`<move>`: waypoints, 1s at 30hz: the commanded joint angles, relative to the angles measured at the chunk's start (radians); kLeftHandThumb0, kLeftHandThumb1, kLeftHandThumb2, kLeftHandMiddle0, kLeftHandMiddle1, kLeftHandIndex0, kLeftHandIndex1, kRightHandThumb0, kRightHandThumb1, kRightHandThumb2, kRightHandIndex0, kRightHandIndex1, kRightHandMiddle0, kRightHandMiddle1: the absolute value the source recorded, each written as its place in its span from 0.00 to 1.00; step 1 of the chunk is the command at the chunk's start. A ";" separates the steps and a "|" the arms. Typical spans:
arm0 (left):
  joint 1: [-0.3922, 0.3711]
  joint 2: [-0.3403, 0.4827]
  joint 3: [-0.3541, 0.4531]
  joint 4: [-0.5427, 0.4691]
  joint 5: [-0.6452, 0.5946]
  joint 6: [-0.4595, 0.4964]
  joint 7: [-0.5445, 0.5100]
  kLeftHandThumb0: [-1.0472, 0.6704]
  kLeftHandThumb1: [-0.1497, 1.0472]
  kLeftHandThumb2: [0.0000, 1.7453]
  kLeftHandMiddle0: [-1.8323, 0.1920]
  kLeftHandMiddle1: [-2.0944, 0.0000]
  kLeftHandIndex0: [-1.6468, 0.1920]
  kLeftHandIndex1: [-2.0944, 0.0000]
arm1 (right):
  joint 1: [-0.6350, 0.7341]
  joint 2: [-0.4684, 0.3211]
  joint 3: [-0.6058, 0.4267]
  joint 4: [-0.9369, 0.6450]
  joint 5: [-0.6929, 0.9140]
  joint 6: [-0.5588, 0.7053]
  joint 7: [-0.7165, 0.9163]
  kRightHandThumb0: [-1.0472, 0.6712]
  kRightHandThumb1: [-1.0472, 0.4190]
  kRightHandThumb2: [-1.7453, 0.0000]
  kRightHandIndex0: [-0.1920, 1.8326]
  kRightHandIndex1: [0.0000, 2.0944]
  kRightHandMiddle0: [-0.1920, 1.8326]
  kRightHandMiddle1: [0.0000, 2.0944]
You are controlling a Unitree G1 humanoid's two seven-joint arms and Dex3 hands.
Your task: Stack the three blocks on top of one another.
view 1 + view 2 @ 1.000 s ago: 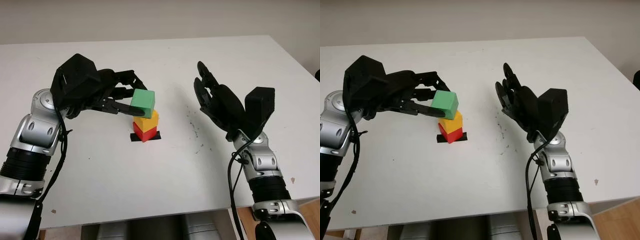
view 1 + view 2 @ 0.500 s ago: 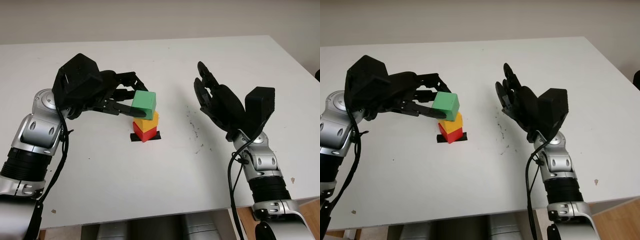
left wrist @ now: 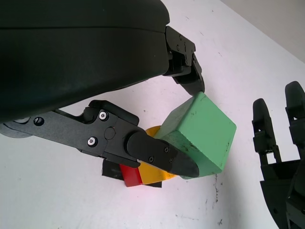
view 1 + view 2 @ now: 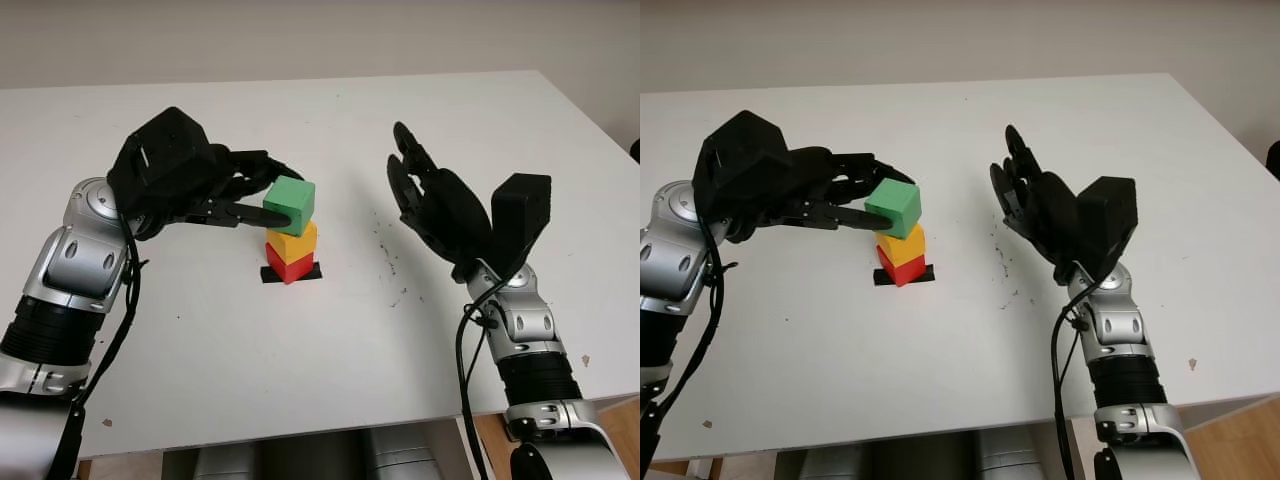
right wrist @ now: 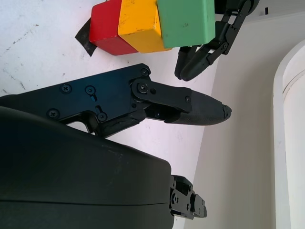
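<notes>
No writing shows. Left of centre, the left hand [image 4: 245, 195] is letting go of the green block [image 4: 290, 204] atop the yellow block [image 4: 293, 241] and red block [image 4: 285, 266], on black tape [image 4: 310, 272]. Right of centre, the right hand [image 4: 432, 205] hangs open over the white table [image 4: 300, 350].

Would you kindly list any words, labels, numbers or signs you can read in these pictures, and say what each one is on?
There are none to read.
The green block, yellow block and red block have plain faces.
The black tape patch under the stack is unmarked.
The left hand, opening at the green block, and the open right hand beside the stack carry no lettering, nor does the table.
</notes>
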 commanded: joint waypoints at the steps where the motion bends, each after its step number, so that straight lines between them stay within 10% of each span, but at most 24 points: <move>1: -0.016 0.005 0.005 -0.016 -0.004 -0.004 0.002 0.27 0.96 0.03 0.89 0.98 0.84 0.82 | -0.004 -0.006 -0.009 -0.001 0.003 -0.007 0.000 0.22 0.00 0.67 0.00 0.00 0.00 0.00; 20: -0.017 0.139 0.126 -0.066 -0.230 0.003 -0.221 0.03 0.91 0.03 1.00 1.00 1.00 1.00 | -0.019 -0.016 -0.004 0.001 -0.007 0.025 -0.011 0.21 0.00 0.72 0.00 0.00 0.00 0.00; 30: 0.113 0.047 0.387 -0.087 -0.383 0.029 0.014 0.10 1.00 0.27 1.00 1.00 1.00 0.99 | -0.020 -0.006 -0.013 0.036 0.005 -0.027 0.001 0.22 0.00 0.67 0.00 0.00 0.00 0.00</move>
